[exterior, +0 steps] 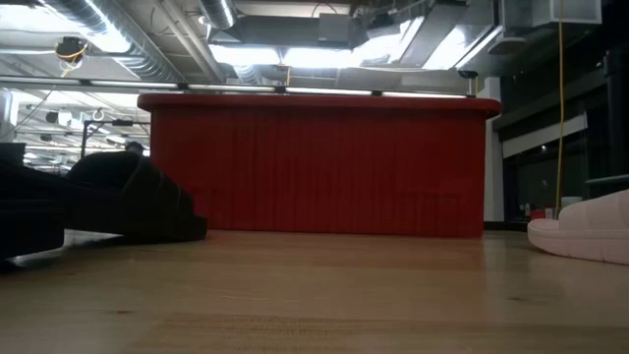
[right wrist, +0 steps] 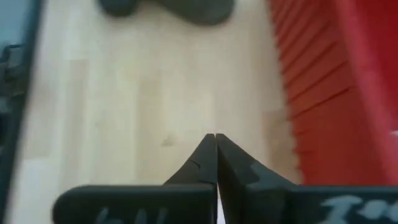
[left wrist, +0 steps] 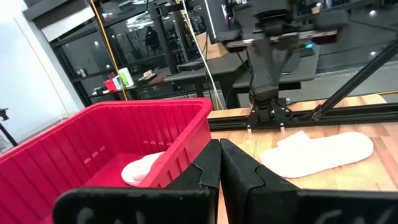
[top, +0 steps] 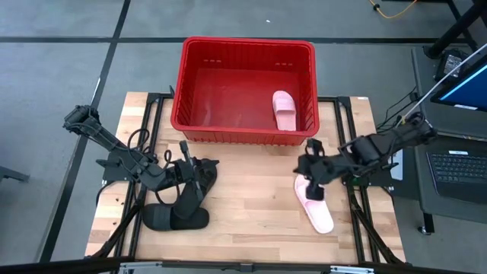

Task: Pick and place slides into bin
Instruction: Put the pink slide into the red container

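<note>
Nearest the table's front edge [top: 251, 247], well short of the bin [top: 245, 131]: black slides [top: 176, 219] — two, one under the left gripper [top: 193, 175]. Pink slide [top: 316, 207] under right gripper [top: 312, 173]. Both claws pressed together, empty. Spread right fingers, straddle strap, pinch, lift, carry over rim. Count: pink two — second pink slide [top: 284, 110] inside the bin.

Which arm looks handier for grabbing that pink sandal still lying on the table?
The right. Its gripper hovers directly beside the pink slide on the table, fingers shut. The left gripper sits across the table by the black slides.
</note>
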### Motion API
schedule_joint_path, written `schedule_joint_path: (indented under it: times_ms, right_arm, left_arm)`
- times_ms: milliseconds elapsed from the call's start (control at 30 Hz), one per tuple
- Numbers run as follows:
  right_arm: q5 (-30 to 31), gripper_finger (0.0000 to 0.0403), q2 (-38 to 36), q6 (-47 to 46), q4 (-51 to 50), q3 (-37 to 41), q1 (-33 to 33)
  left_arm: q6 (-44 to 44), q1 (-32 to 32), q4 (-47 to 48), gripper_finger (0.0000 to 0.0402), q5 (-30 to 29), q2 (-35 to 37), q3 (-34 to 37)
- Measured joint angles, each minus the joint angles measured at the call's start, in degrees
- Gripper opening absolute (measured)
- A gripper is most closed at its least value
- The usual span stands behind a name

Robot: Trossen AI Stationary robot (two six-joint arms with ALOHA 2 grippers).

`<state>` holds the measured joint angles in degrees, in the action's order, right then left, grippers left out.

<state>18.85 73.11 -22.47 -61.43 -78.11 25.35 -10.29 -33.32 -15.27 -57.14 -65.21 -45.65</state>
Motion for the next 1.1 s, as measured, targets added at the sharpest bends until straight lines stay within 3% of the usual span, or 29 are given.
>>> schedule_joint_path:
  times_ms: [167, 300, 533, 867, 1100]
  right_arm:
    - [-10.6, 0.0010, 0.1, -2.7, -2.1, 0.2, 1.8]
    - [-12.6, 0.0011, 0.6, -0.2, -3.2, 0.2, 2.2]
    - [-12.0, 0.0004, 1.0, -4.8, -9.7, 0.2, 6.9]
    - [0.7, 0.0002, 2.4, -21.0, -14.1, 0.5, 20.7]
    - [0.3, 0.0008, 5.4, -33.5, -12.8, 9.3, 26.5]
  left_arm:
    - [0.1, 0.9, 0.0, 0.0002, 0.7, 0.0, 0.0]
    - [0.1, 1.7, 0.0, 0.0002, 1.6, 0.0, 0.0]
    - [0.1, 1.9, 0.0, 0.0002, 1.7, 0.0, 0.0]
    - [5.1, 1.9, 0.1, 0.0002, 1.7, 0.0, 0.0]
    - [5.1, 1.9, 0.3, 0.0002, 1.7, 0.0, 0.0]
